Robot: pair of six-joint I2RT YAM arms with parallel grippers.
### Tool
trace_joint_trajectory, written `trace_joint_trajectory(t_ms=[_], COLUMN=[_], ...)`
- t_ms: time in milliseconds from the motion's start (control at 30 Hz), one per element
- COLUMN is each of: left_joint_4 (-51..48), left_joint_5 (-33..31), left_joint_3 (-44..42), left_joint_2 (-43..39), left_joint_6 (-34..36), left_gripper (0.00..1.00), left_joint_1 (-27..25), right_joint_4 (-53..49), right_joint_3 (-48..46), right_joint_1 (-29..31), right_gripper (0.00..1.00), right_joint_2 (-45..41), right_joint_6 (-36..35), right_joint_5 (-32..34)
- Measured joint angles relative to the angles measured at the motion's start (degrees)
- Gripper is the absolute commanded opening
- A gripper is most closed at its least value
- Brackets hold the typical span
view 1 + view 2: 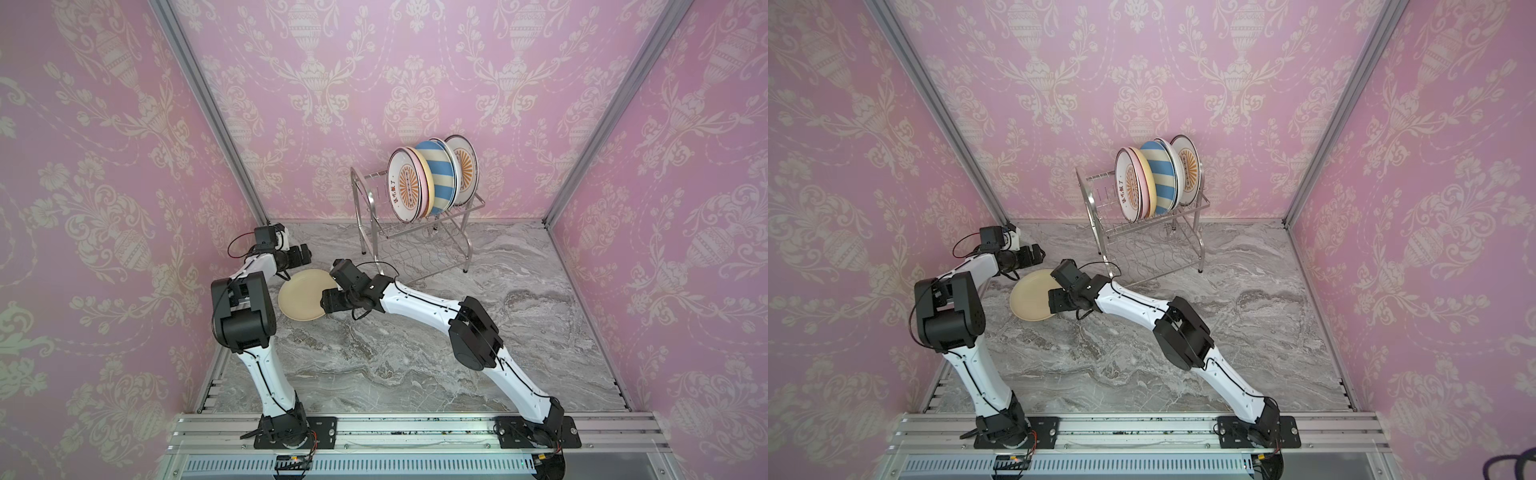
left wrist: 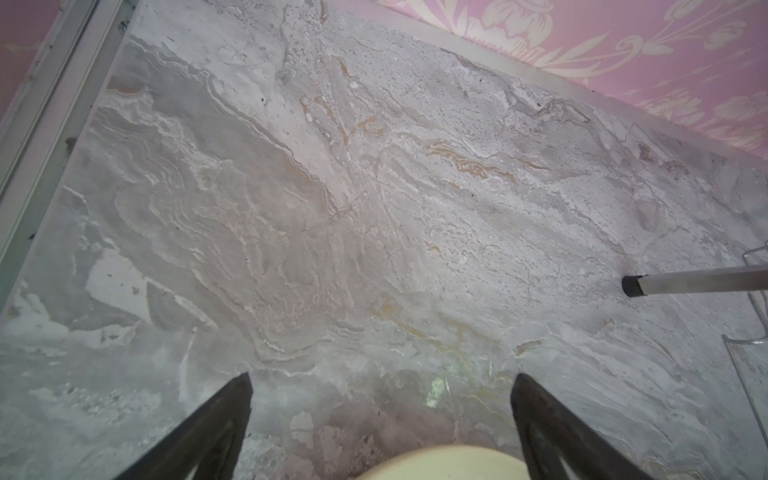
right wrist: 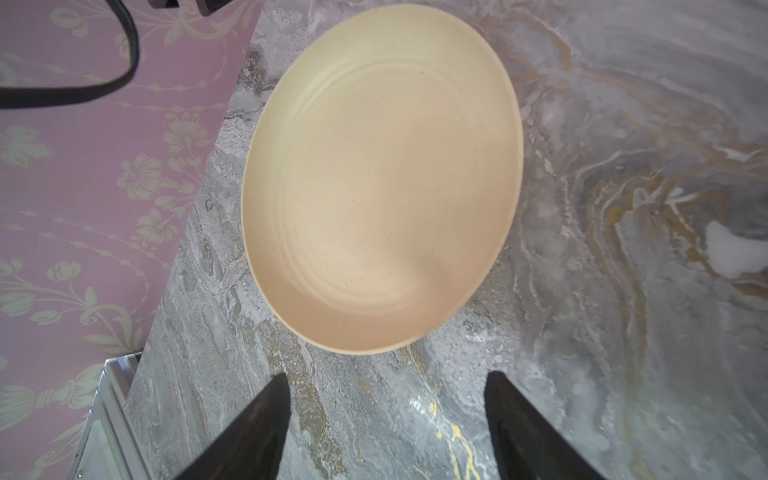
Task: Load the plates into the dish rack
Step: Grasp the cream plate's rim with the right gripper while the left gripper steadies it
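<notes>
A plain cream plate (image 1: 300,296) (image 1: 1032,296) lies flat on the marble table, left of centre. My right gripper (image 1: 331,306) (image 1: 1059,301) hovers at its right edge, and in the right wrist view it (image 3: 386,380) is open, fingertips just short of the plate's rim (image 3: 380,178), nothing between them. My left gripper (image 1: 302,254) (image 1: 1032,254) hangs behind the plate, also open (image 2: 382,384), with the plate's edge (image 2: 440,463) low in its view. The dish rack (image 1: 419,239) (image 1: 1144,239) stands at the back, with several plates upright on its upper tier, among them a sunburst one (image 1: 405,187) and a blue-striped one (image 1: 437,178).
A rack leg (image 2: 698,282) with a black foot shows near the left gripper. Pink wallpapered walls enclose the table on three sides, with metal corner posts (image 1: 208,108). The rack's lower wire shelf (image 1: 415,262) holds nothing.
</notes>
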Motion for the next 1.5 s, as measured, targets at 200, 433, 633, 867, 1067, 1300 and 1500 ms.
trace_joint_trajectory(t_ms=[200,433,633,867,1067,1300,1500], left_joint_4=[0.37,1.77,2.16,2.75,3.58,5.64,6.08], left_joint_5=[0.07,1.46,1.75,2.64,2.86,4.44,4.50], left_joint_3=[-3.04,-4.98,-6.23,-7.37,-9.77,-13.03,-14.40], left_joint_2=[0.00,-0.04,-0.68,-1.14,-3.02,-6.05,-7.08], left_joint_6=[-0.02,-2.62,-3.74,-4.57,-5.62,-7.78,-8.59], left_gripper=[0.99,0.99,0.99,0.99,0.99,0.99,0.99], left_joint_1=[0.00,0.00,0.00,0.00,0.09,0.09,0.09], right_joint_4=[0.52,4.66,6.91,9.97,10.67,10.23,9.27], right_joint_3=[0.04,0.50,1.22,1.25,1.73,1.92,1.84], right_joint_1=[-0.79,-2.01,-2.69,-3.26,-3.52,-3.63,-3.56], right_gripper=[0.69,0.59,0.55,0.46,0.27,0.06,0.00], right_joint_2=[1.60,3.04,6.54,6.73,8.24,8.85,8.48], right_joint_6=[2.73,6.95,10.80,14.82,16.70,17.44,15.61], right_joint_5=[-0.39,-1.09,-2.80,-4.70,-5.75,-6.54,-5.49])
